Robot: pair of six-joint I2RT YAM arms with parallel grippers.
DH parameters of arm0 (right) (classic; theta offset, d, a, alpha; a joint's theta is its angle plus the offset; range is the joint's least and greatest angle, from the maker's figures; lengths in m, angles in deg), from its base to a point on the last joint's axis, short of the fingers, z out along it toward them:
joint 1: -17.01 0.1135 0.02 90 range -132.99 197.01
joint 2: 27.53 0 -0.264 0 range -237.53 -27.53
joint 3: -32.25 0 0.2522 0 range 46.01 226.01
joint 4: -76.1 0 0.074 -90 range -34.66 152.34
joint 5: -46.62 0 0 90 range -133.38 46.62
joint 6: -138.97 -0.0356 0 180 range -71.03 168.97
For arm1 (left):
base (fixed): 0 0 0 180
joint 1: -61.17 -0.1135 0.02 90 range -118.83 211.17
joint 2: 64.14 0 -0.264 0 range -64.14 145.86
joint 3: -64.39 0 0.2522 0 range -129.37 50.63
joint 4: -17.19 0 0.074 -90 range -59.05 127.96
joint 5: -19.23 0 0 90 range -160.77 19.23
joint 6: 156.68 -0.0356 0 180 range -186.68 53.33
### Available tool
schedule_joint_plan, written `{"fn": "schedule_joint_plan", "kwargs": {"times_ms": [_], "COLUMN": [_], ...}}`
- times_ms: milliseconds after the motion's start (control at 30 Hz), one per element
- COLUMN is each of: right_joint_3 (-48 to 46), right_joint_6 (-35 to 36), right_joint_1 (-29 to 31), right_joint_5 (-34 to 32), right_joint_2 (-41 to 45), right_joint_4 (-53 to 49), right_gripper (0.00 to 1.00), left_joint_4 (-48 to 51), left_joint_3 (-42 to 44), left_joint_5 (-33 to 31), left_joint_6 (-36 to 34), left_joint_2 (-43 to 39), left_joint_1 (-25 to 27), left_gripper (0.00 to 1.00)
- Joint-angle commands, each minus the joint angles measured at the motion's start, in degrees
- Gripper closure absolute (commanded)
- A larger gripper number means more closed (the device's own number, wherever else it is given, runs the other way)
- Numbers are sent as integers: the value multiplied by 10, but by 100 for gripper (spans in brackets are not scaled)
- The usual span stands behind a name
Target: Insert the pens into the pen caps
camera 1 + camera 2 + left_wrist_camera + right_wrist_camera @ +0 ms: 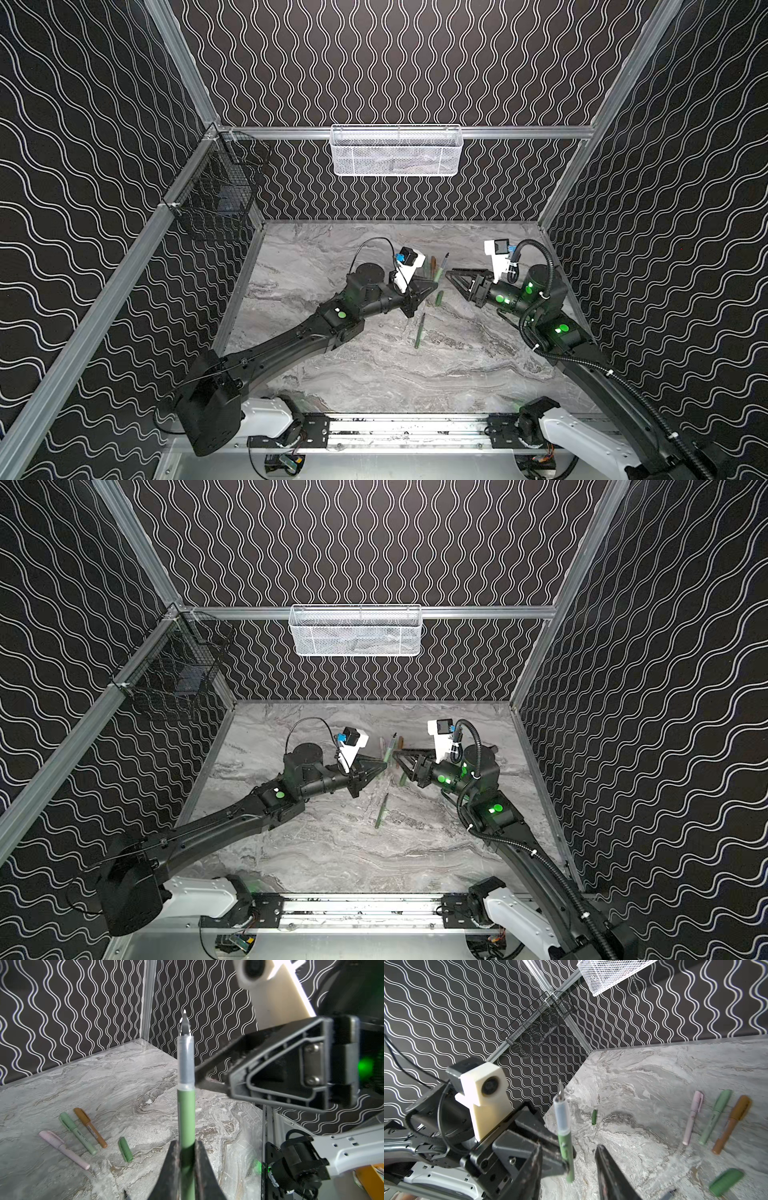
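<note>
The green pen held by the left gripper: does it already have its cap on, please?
No, the green pen clamped in the left gripper shows a bare pointed tip with no cap over it.

1 uncapped green pen [186, 1118] is held upright; 3 capped pens [78, 1133] are laid side by side, 1 loose dark green cap [125, 1149] beside them.

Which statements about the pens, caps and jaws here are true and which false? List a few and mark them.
The left gripper grips a green pen in its jaws. True.
That pen is capped. False: its tip is bare.
The right gripper holds a cap. False: its jaws are open and empty.
The pink pen, pale green pen and orange-brown pen lie capped on the table. True.
A loose dark green cap lies on the table. True.
</note>
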Motion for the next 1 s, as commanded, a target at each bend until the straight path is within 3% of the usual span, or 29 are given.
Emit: {"fn": "schedule_joint_plan", "kwargs": {"times_ms": [0,367,700,800,967], "right_joint_3": [10,8,6,3,7], "right_joint_6": [-10,-20,-19,-22,-12], "right_joint_1": [3,12,13,27,30], "right_joint_5": [19,18,12,12,8], "right_joint_2": [-12,-42,-47,-46,-46], "right_joint_4": [45,71,75,80,68], "right_gripper": [58,70,88,93,95], "left_joint_4": [-13,-15,-16,-11,20], "left_joint_3": [-3,-5,-6,-8,-23], "left_joint_5": [4,19,24,23,27], "left_joint_6": [1,10,8,8,7], "left_joint_2": [-1,7,11,13,20], "left_joint_1": [3,5,9,9,9], "left_gripper": [93,94,93,84,58]}}
